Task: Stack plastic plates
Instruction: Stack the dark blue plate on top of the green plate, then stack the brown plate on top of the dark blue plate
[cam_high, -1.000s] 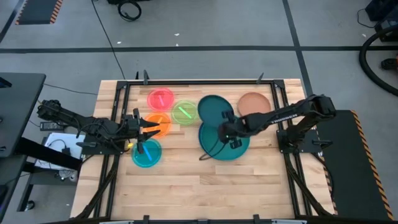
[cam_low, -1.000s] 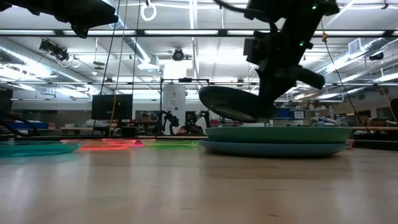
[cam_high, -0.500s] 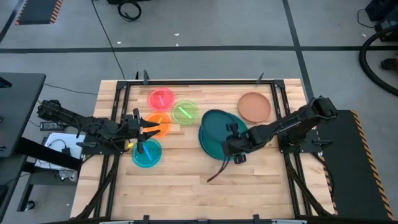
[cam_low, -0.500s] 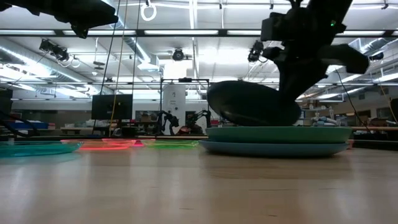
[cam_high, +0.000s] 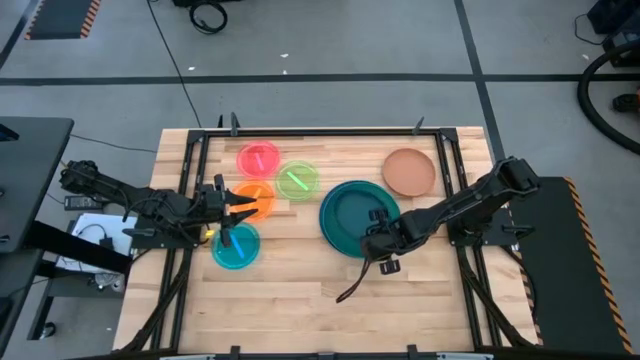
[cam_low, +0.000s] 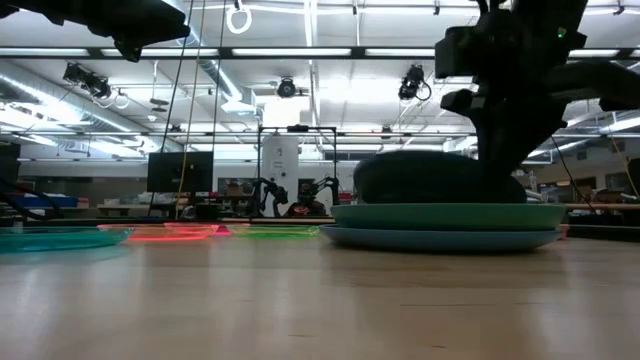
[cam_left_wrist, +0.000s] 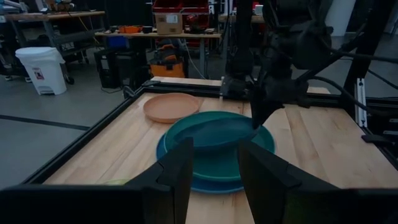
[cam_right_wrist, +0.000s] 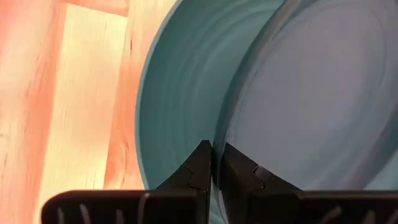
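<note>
Taking the large teal plate (cam_high: 345, 205) as our landmark, we begin far to its left. There our left gripper (cam_high: 222, 205) waits with its fingers apart and holds nothing, high above the table near the small orange plate (cam_high: 257, 201). The pink-red plate (cam_high: 258, 158), the green plate (cam_high: 297, 180) and the cyan plate (cam_high: 236, 246) lie close around it, each one single on the table (cam_high: 290, 300).

The large teal plate rests on the blue plate (cam_low: 440, 239), so the biggest ones make the base. On top, our right gripper (cam_high: 381, 236) is clamped on the rim of the dark teal plate (cam_left_wrist: 208, 132), which we think is tilted because we lower it edge first.

To the right and behind, the brownish-orange plate (cam_high: 408, 171) lies apart, near the table frame. The wood in front of the stack is free, so we judge there is room to draw back.
</note>
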